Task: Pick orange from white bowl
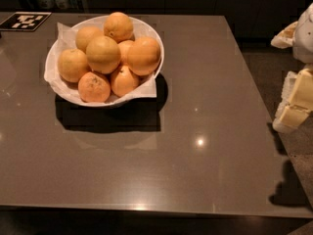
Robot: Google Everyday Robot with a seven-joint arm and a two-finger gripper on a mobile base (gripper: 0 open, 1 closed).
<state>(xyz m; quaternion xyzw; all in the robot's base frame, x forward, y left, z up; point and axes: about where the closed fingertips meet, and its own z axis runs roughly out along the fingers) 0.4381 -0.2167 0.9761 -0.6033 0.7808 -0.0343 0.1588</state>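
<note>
The white bowl [151, 38], lined with white paper whose corners stick out over the rim, stands on the far left part of the grey table [195, 131]. It holds a pile of several oranges. The orange [103, 54], large, smooth and yellowish, lies on top near the middle of the pile. A deeper-orange fruit [144, 56] lies to its right. A duller speckled one [94, 87] lies at the front. My gripper [296, 106], white and pale yellow, hangs at the right edge of the view, past the table's right edge and far from the bowl. It holds nothing that I can see.
A black-and-white marker tag [24, 20] lies at the table's far left corner. The table's right edge [266, 111] runs between the gripper and the bowl, with floor beyond it. Dark cabinets stand behind the table.
</note>
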